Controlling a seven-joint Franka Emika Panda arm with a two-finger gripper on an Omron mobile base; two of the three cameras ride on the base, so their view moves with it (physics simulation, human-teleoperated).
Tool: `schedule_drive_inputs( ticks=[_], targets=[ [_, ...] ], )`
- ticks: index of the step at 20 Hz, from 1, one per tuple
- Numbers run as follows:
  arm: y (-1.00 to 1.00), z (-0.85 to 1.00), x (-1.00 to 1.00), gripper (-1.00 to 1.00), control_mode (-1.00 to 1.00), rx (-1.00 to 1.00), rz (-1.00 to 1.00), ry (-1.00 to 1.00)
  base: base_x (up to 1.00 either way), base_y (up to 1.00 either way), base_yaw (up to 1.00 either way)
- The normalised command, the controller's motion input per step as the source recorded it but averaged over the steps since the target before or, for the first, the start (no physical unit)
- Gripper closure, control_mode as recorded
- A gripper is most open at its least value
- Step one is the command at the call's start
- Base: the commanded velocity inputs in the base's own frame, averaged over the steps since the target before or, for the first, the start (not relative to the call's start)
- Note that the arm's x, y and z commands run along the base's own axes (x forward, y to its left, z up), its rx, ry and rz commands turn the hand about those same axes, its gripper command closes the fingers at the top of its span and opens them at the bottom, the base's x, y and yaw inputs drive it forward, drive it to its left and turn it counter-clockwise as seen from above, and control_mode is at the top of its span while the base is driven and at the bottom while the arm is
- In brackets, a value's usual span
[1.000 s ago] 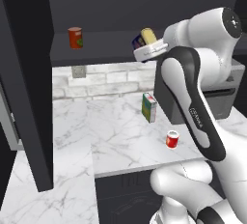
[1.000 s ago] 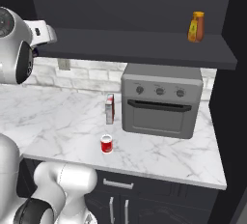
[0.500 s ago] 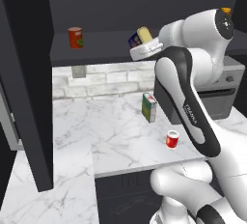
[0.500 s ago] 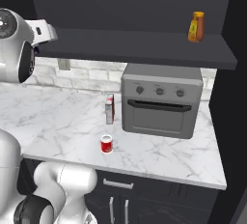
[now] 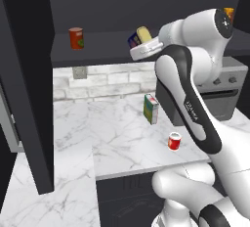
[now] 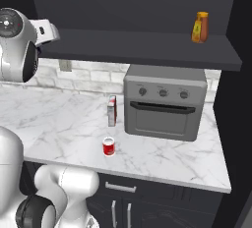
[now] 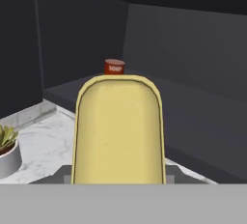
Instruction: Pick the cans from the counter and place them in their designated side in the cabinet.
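My gripper (image 5: pixel 142 45) is shut on the boxy tin (image 5: pixel 139 36) with the yellow top and dark blue label, holding it up in front of the dark cabinet's open shelf (image 5: pixel 100 45). The tin's yellow top (image 7: pixel 118 131) takes up the middle of the hand view and hides the fingertips. The short red can with a white top (image 5: pixel 174 141) (image 6: pixel 109 147) stands on the white marble counter (image 5: pixel 107 133) near its front edge, well below the gripper.
A darker orange-red can (image 5: pixel 75 38) (image 7: pixel 114 66) stands on the shelf to the left of the tin. A green-and-white carton (image 5: pixel 151 108) (image 6: pixel 112 110) stands beside the grey oven (image 6: pixel 165 101). An orange bottle (image 6: pixel 200 27) sits at the shelf's right end. A potted plant (image 7: pixel 7 146) is on the counter.
The arm has carried the tin a little to the left along the front of the shelf. The red can and carton have not moved.
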Motion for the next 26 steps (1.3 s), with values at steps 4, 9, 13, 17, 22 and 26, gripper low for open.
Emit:
schedule_drive_inputs(
  ticks=[4, 9, 13, 17, 22, 26],
  targets=[
    [0.02, 0.00, 0.11, 1.00, -1.00, 0.00, 0.02, 0.00, 0.00, 0.00, 0.00],
    [0.04, 0.00, 0.10, 1.00, -1.00, 0.00, 0.01, 0.00, 0.00, 0.00, 0.00],
    [0.04, 0.00, 0.09, 1.00, -1.00, -0.01, 0.00, 0.00, 0.00, 0.00, 0.00],
    [0.03, 0.00, 0.09, 1.00, -1.00, -0.02, 0.00, 0.00, 0.00, 0.00, 0.00],
    [0.03, 0.00, 0.11, 1.00, -1.00, -0.02, 0.00, 0.00, 0.00, 0.00, 0.00],
    [0.04, 0.00, 0.14, 1.00, -1.00, -0.01, 0.00, 0.01, 0.00, 0.00, 0.00]
  ],
)
